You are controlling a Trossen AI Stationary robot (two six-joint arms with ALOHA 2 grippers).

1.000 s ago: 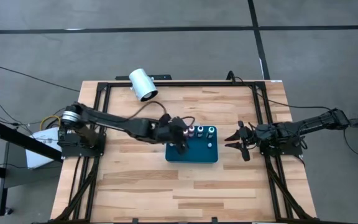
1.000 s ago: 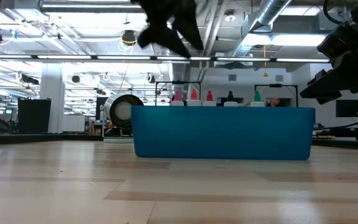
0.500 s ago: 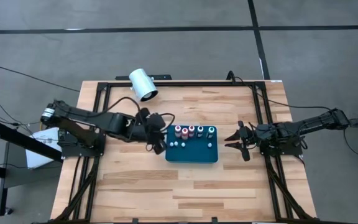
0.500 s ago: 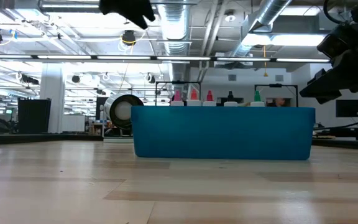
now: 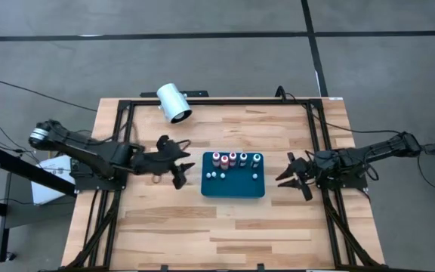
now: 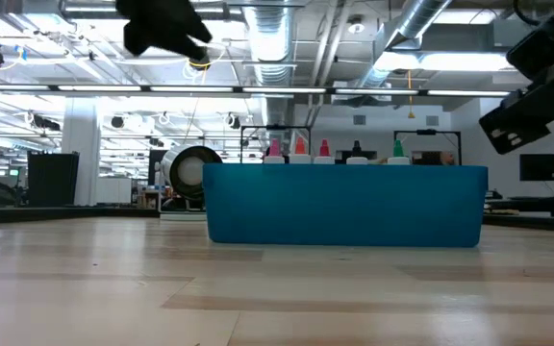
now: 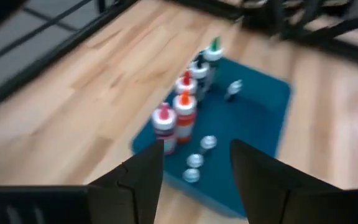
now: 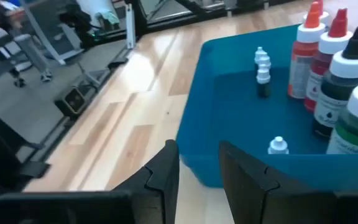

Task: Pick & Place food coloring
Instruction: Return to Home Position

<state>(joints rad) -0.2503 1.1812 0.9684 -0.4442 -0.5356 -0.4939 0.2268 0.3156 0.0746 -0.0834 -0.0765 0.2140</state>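
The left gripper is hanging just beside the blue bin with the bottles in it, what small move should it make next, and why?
Probably draw the left gripper back toward its own base. It is open and empty, off the bin on the left arm's side, and the bottles stand inside the bin. The right gripper waits, open, at the bin's other side.

White cylinder (image 5: pixel 174 103) lying on its side at wooden table (image 5: pixel 225 227) edge, black frame rails (image 5: pixel 240 103) bordering tabletop
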